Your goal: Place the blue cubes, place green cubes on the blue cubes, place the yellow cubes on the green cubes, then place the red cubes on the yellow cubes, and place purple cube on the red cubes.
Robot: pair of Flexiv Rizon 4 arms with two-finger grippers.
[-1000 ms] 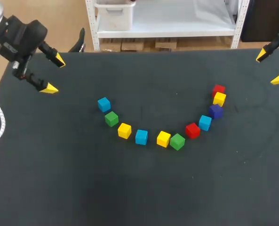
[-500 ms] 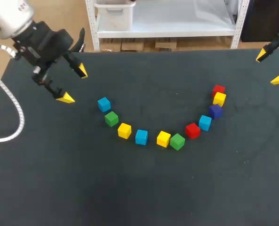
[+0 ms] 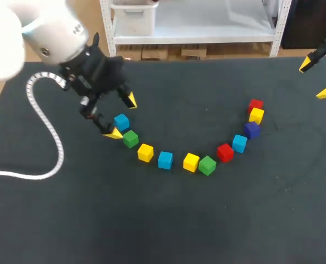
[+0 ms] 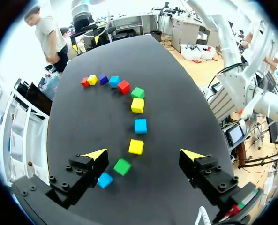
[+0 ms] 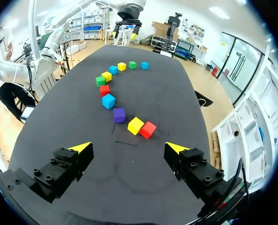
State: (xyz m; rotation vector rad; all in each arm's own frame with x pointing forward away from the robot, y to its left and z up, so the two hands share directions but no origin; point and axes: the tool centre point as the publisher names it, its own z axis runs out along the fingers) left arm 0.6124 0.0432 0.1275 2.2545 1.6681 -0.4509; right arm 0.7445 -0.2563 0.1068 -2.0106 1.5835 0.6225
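Our left hand (image 3: 122, 116) hangs over the left end of the row. Its two fingers stand wide apart and it holds nothing. From above, the left blue cube (image 3: 121, 121) shows between the yellow tips. In the left wrist view this cube lies just beside one finger, but they do not touch.

The cubes lie single on the dark desk (image 3: 163, 220), none stacked. They form a curved row whose long axis runs left to right and which opens toward the far side.

After the left blue cube come the left green cube (image 3: 131, 138), the left yellow cube (image 3: 145, 152) and the middle blue cube (image 3: 165, 160). Next are the middle yellow cube (image 3: 191, 162) and, just beside it, the right green cube (image 3: 207, 165).

Then the row climbs to the far right: the near red cube (image 3: 225, 152), the right blue cube (image 3: 239, 143), the purple cube (image 3: 252, 130), the right yellow cube (image 3: 256, 115) and the far red cube (image 3: 255, 104). Most cubes are turned a little, each at its own angle.

Our right hand (image 3: 315, 78) is at the far right corner of the desk, well apart from the cubes. Its fingers are wide apart and empty.
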